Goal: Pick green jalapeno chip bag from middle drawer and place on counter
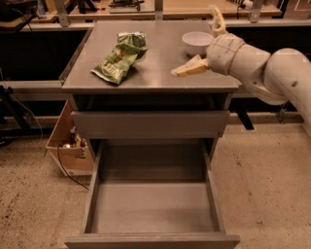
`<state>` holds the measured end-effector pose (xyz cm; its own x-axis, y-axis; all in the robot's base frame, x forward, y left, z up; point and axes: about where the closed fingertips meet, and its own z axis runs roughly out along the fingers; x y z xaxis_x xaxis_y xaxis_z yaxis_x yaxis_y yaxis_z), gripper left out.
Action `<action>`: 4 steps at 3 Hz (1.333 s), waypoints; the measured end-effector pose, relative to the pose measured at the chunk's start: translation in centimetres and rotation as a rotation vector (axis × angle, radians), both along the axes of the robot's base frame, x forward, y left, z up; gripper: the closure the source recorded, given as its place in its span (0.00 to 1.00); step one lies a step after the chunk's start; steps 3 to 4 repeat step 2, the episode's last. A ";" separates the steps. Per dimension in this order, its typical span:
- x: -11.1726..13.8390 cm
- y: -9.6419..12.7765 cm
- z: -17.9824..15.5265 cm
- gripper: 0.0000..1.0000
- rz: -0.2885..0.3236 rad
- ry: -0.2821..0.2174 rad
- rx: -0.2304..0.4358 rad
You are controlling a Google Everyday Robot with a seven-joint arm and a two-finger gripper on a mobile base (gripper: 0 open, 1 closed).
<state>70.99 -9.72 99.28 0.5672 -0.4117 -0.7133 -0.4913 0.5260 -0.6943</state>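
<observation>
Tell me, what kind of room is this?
Probably a robot lab or workshop: wooden benches behind, a cardboard box on the floor, and the gripper open above the counter.

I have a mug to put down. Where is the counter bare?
Bare: the middle of the counter, back to front, between the green jalapeno chip bag and the white bowl. The open middle drawer has a bare floor too. Crowded: the right side, where the open gripper hovers by the bowl.
</observation>
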 end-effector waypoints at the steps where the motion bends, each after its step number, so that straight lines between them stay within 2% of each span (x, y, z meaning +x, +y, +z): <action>1: -2.4 -5.5 1.1 0.00 -0.098 -0.028 0.039; 2: -2.7 -6.6 1.2 0.00 -0.114 -0.030 0.039; 4: -2.7 -6.6 1.2 0.00 -0.114 -0.030 0.039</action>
